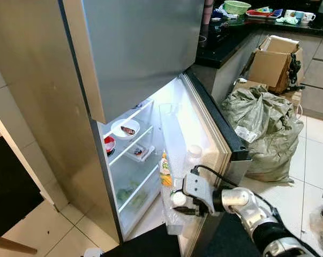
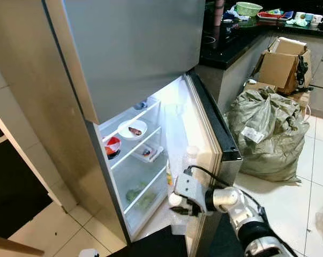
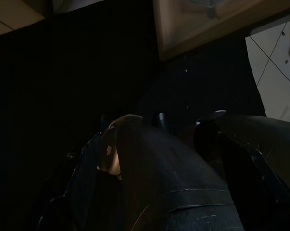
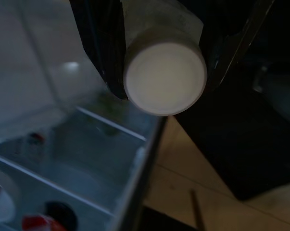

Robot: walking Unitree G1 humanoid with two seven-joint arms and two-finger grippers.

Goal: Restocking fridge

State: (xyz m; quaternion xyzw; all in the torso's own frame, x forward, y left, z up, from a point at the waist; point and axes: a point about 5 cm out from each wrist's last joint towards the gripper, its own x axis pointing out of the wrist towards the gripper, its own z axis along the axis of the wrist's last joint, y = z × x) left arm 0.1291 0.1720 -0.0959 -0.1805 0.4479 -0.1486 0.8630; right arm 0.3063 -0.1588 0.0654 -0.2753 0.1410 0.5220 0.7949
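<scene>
the right gripper pinches a white-capped bottle at the lower shelf of the open fridge door. just beyond it on that door stands an orange juice bottle. the left gripper's finger state cannot be told.

stuffed grey sack on tiled floor, cardboard box, green bowl on counter

Fridge: grey-beige steel. Bottle cap: white. Juice bottle: orange-yellow. Plate: white. Bowl: red. Sack at 3 o'clock: grey-green. Counter: black.
</scene>
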